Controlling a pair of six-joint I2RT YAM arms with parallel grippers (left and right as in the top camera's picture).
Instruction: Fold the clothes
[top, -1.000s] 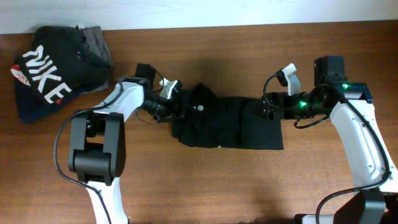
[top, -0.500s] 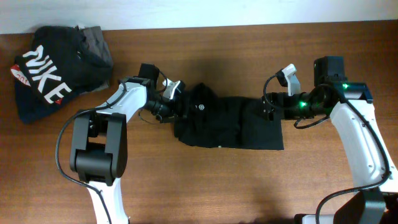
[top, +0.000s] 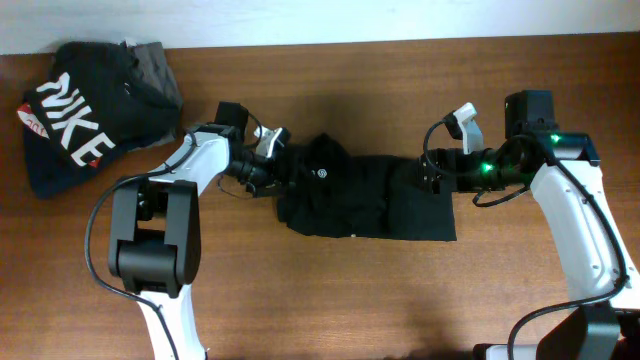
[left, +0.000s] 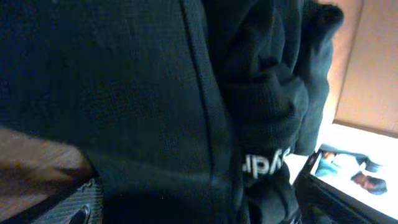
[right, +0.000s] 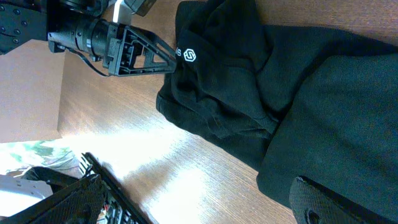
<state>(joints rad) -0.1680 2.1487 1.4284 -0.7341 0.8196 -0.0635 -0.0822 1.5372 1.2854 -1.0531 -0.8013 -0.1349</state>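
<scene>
The left arm (top: 205, 158) is rising from its base on the robot's near side, bending at the elbow and pointing its wrist inward, to the right in the overhead view. The left gripper (top: 272, 158) is holding its jaws wide apart, tips facing the other arm. The right arm (top: 580, 220) is mirroring that pose, bending at the top and pointing its wrist to the left, with a green light (top: 487, 166) glowing on it. The right gripper (top: 430, 172) is likewise holding its jaws spread wide, a finger (right: 323, 205) showing at each lower corner of its own camera.

wooden table (top: 330, 300); black t-shirt (top: 360, 200) at its middle; nike garment (top: 75, 125) and grey garment (top: 155, 65) near one corner
</scene>
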